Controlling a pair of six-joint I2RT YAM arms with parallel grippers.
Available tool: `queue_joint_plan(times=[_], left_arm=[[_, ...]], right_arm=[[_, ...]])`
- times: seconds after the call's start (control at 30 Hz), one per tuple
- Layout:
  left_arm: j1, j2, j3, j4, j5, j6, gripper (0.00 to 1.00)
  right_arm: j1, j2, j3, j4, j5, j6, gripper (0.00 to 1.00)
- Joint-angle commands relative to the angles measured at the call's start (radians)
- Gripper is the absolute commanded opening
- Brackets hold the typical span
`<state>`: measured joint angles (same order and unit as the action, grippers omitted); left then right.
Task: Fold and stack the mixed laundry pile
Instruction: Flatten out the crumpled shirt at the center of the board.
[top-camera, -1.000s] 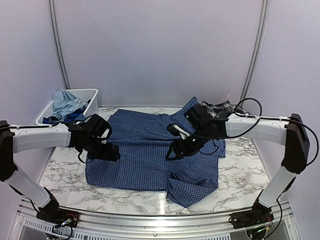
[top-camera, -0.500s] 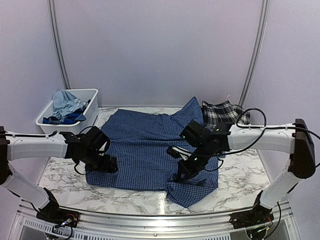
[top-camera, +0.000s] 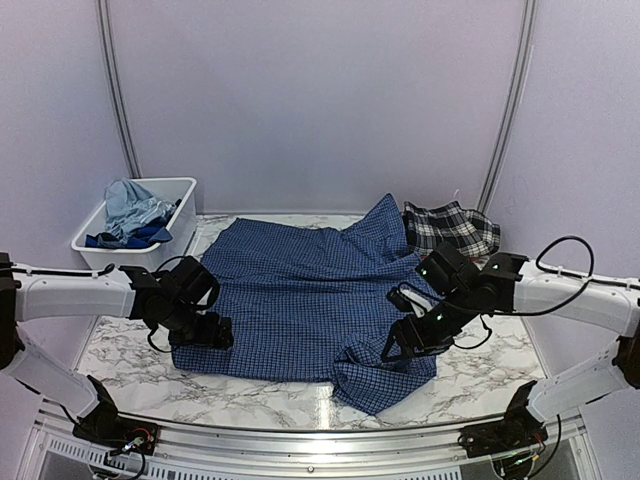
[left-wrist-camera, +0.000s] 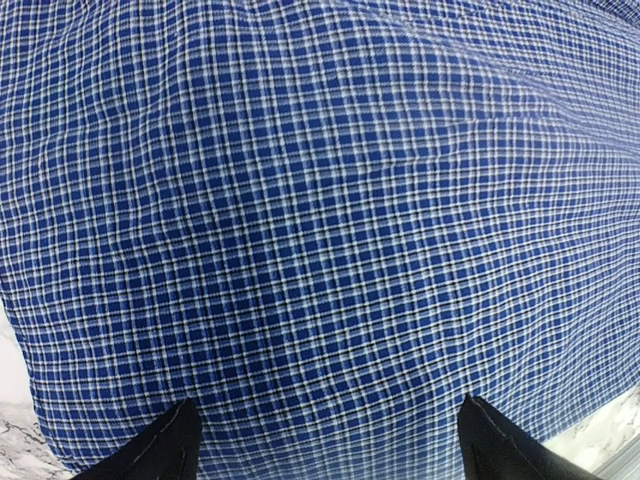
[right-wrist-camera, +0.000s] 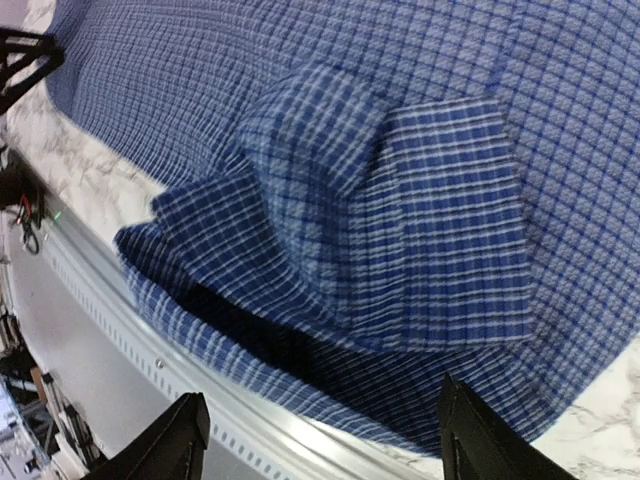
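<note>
The navy small-check shirt (top-camera: 290, 300) lies spread over most of the marble surface (top-camera: 120, 355). It is mostly flat, but its near right part is bunched, with a sleeve (right-wrist-camera: 400, 200) doubled back on itself and hanging toward the near edge. The black-and-white plaid piece (top-camera: 450, 228) sits folded at the far right, touching the shirt's raised corner. The light blue T-shirt (top-camera: 130, 205) and a darker blue garment (top-camera: 110, 240) are heaped in the white bin (top-camera: 150, 181) at the far left. The left jaws stand wide apart and empty, low over the shirt's near left hem. The right jaws are also spread and hold nothing, poised above the rumpled sleeve. The shirt looks thin, light and limp, so it will likely sag and slide on the smooth marble rather than keep a crease. A pinch through one layer at a hem corner, cuff or seam should hold better than a grab at the open middle, which would only gather cloth. Both sides probably need lifting evenly, and the sleeve wants smoothing before any fold.
</note>
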<state>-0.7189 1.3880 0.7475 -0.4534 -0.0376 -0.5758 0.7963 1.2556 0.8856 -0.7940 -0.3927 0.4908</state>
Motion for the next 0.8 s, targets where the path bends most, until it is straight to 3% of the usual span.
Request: queue_joint_plan(times=[0.0,0.23,0.43,0.63,0.7,0.77], left_arm=[[0.000,-0.013,0.034,-0.014,-0.011,0.002,0.92],[-0.001,-0.019,0.053,-0.015,-0.028,-0.002,0.92],[-0.001,-0.012,0.056,-0.013,-0.040,-0.019,0.92],[-0.002,-0.014,0.049,-0.011,-0.042,-0.021,0.92],[-0.002,-0.021,0.049,-0.012,-0.044,-0.021,0.92],[-0.002,-0.027,0.049,-0.012,-0.046,-0.022,0.93]], right_arm=[[-0.076,0.048,0.051,0.046,0.154,0.083,0.75],[-0.090,0.147,0.052,-0.007,0.174,0.144,0.78],[-0.091,0.166,-0.012,0.087,0.113,0.211,0.83],[-0.090,0.263,0.031,0.185,0.003,0.189,0.61],[-0.090,0.288,0.067,0.184,-0.014,0.165,0.40],[-0.090,0.290,0.119,0.187,-0.016,0.138,0.09]])
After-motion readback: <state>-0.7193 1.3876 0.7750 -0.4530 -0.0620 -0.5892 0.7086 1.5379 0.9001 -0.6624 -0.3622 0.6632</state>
